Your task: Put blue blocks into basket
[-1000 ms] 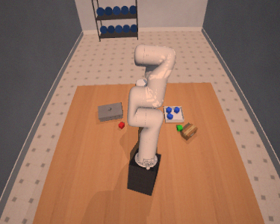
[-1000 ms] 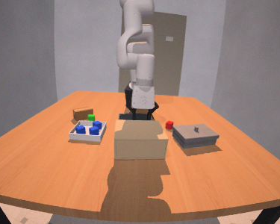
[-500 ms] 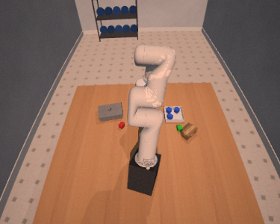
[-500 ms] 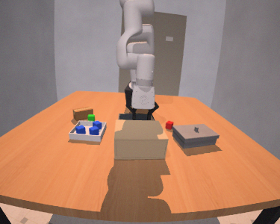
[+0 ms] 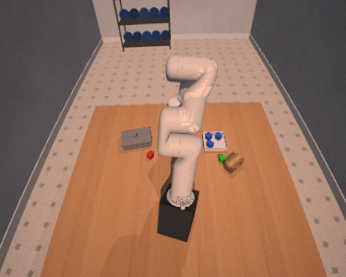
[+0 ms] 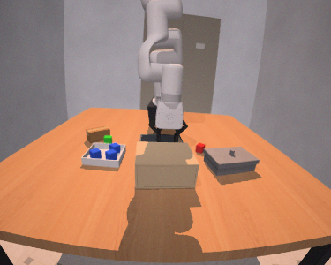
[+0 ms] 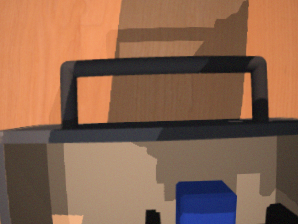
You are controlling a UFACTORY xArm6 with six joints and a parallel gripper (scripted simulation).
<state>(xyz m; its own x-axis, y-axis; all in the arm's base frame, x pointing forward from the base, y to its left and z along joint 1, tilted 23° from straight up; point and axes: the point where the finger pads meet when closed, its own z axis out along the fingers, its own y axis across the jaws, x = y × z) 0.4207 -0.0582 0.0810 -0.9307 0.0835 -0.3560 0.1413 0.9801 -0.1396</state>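
The light wooden cabinet (image 6: 166, 170) stands in the middle of the table, its drawer (image 7: 150, 165) pulled out towards the arm's base. In the wrist view the drawer's dark handle (image 7: 162, 67) is at the top and a blue block (image 7: 206, 202) lies inside the drawer. My gripper (image 7: 215, 216) is open and hangs low over the drawer, one fingertip on each side of the blue block, apart from it. It also shows in the exterior view (image 6: 167, 132) behind the cabinet. The white basket (image 6: 103, 155) holds three blue blocks (image 5: 214, 139). The metal box (image 6: 231, 160) has its lid on.
A red block (image 6: 200, 147) lies between the cabinet and the metal box (image 5: 137, 138). A green block (image 6: 108, 139) and a small brown wooden box (image 6: 98, 133) sit behind the basket. In the top view the arm hides the cabinet.
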